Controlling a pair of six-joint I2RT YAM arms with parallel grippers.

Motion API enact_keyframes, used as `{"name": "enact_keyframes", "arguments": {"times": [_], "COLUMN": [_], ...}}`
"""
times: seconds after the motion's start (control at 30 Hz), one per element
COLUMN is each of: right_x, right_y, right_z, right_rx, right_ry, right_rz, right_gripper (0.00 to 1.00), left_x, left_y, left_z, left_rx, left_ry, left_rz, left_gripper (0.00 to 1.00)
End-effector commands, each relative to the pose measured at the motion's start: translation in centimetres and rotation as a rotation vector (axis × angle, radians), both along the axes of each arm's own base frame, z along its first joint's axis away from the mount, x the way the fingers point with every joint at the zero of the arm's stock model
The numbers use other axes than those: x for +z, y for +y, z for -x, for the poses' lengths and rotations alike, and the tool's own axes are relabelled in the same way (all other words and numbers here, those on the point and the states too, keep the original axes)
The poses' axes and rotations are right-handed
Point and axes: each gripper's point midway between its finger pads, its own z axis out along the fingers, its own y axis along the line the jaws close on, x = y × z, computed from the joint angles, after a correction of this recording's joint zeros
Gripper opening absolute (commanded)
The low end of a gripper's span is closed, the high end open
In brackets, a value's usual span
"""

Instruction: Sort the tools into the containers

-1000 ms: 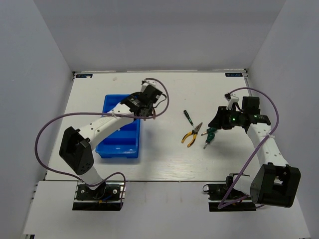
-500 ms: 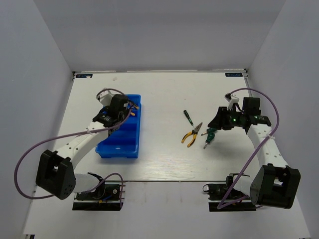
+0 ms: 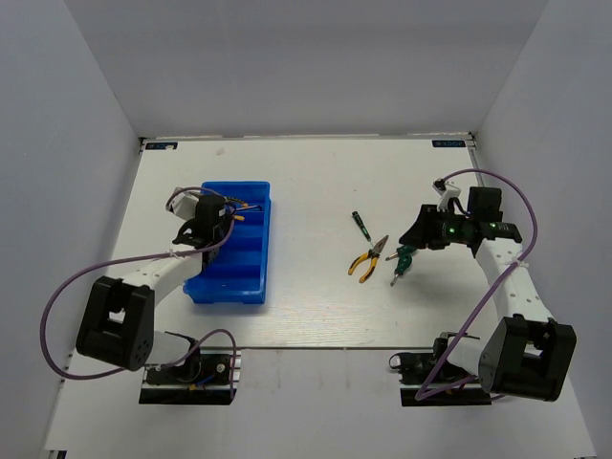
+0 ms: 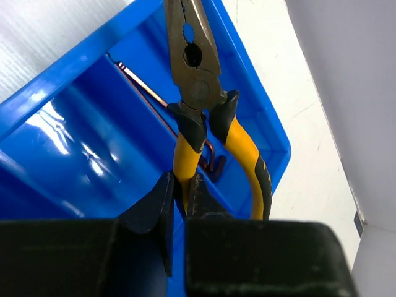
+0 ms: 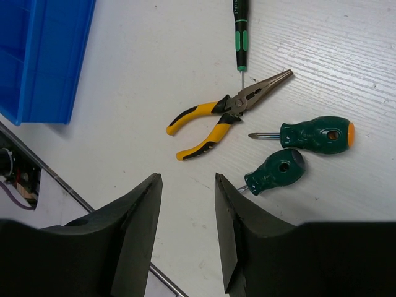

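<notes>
Currently the left gripper (image 4: pixel 180 193) is clamped on 1 yellow handle of the held pliers (image 4: pixel 195 68). Their nose points to the top of the left wrist frame, above the blue bin (image 4: pixel 68 65). Under them, in a bin compartment, lies a thin dark rod, probably a hex key (image 4: pixel 145 86). The right gripper (image 5: pixel 187 185) hangs with its jaws apart and nothing between them. Loose on the table (image 5: pixel 136 74), centre-right of that frame, are:
- loose pliers (image 5: pixel 226 114)
- upper stubby screwdriver (image 5: pixel 315 135)
- lower stubby screwdriver (image 5: pixel 278 170)
- thin screwdriver (image 5: pixel 239 37), at the top

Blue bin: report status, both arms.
Left gripper shut on pliers above blue bin. Right gripper open over second pliers, three screwdrivers on table. Hex key in bin below.
</notes>
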Motion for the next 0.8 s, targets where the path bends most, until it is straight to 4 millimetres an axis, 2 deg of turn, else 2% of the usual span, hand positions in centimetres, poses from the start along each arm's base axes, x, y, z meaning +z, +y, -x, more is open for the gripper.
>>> {"name": "enact_keyframes", "arguments": {"times": [0.0,0.13,0.33,0.4,0.53,0.57,0.67,0.77], "right_x": [0.6,0.6,0.5,0.5,0.5,0.5,0.7,0.7], "right_y": [0.1,0.1,0.1,0.1,0.1,0.0,0.1,0.1], "right_z": [0.1,0.1,0.0,0.1,0.1,0.1,0.1,0.1], "right_rx": [0.01,0.011,0.012,0.014,0.015,0.011,0.013,0.015], "right_ry": [-0.025,-0.021,-0.009,-0.006,-0.005,-0.004,-0.009,-0.007], "right_rz": [-0.023,-0.031,-0.044,-0.047,-0.052,-0.053,-0.057,-0.063], "right_gripper": [0.46,0.46,0.46,0.46,0.46,0.46,0.46,0.46], "left_x": [1.9,0.5,0.0,-0.4,-1.0,-1.3,-1.9,-2.3], "left_y": [-0.5,-0.5,-0.2,-0.2,-0.4,-0.4,-0.3,-0.3], "left_z": [-2.1,-2.4,-2.4,-2.4,-2.8,-2.6,-2.4,-2.2], "left_rx": [-0.008,-0.015,-0.001,-0.001,-0.008,-0.008,-0.007,-0.007], "left_ry": [-0.093,-0.05,-0.043,-0.034,-0.011,0.003,0.022,0.031], "left_rz": [0.061,0.06,0.066,0.063,0.062,0.059,0.054,0.051], "left_gripper": [0.0,0.0,0.0,0.03,0.18,0.27,0.29,0.38]}}
